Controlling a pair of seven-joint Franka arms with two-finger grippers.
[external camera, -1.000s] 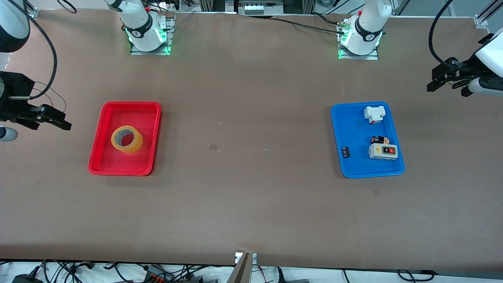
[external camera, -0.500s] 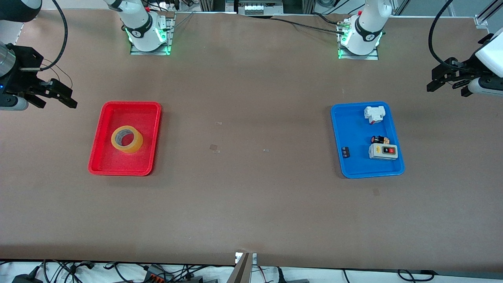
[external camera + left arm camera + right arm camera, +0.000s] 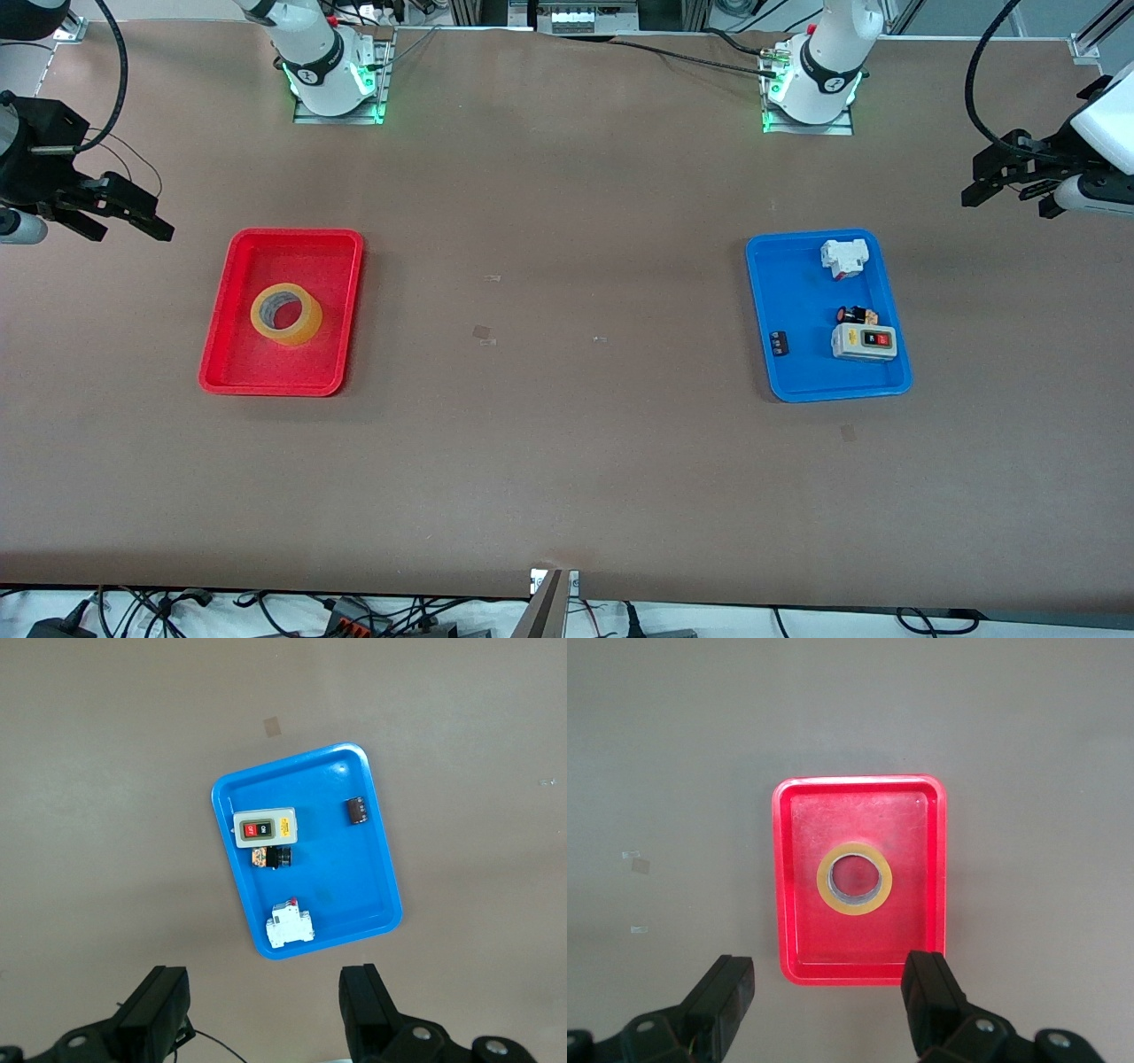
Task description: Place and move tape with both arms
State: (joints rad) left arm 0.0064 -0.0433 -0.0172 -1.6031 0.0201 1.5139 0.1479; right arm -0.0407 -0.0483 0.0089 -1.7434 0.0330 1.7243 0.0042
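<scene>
The tape (image 3: 285,314), a yellowish-tan ring with a grey core, lies flat in the red tray (image 3: 232,266). It also shows in the right wrist view (image 3: 854,878), in the middle of the red tray (image 3: 782,921). My right gripper (image 3: 133,230) is open and empty, up over bare table beside the red tray at the right arm's end; its jaws (image 3: 833,997) stand wide apart. My left gripper (image 3: 1010,197) is open and empty, up over bare table beside the blue tray (image 3: 762,292) at the left arm's end, and it waits there (image 3: 266,1001).
The blue tray (image 3: 376,877) holds a white switch block (image 3: 843,258), a grey box with red and black buttons (image 3: 864,341), a small black and red part (image 3: 853,315) and a small black piece (image 3: 779,343). Bare brown table lies between the two trays.
My right gripper has moved toward the robots' side of the table, still open and empty. The left arm, the tape and both trays have not moved.
</scene>
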